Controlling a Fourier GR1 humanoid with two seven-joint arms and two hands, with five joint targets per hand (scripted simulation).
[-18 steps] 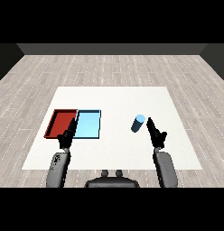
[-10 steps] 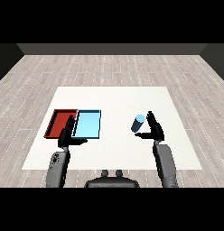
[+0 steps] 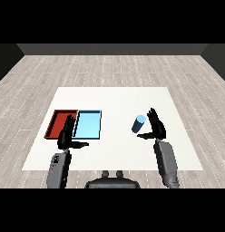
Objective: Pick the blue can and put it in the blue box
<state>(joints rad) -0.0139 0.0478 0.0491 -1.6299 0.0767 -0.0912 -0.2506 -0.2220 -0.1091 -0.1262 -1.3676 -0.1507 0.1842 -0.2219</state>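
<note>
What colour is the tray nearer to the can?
Light blue tray; it lies beside the red tray, seen in the head view.

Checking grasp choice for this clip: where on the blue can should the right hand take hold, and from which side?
Probably around the middle of the blue can, from its right side. Its rounded side wall faces the right hand, which sits open just beside it, thumb reaching under. The light blue tray lies to the can's left.

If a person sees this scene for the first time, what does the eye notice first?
First the red tray and light blue tray, side by side left of centre on the white table. Then the blue cylindrical can at the right, with the open right hand beside it.
</note>
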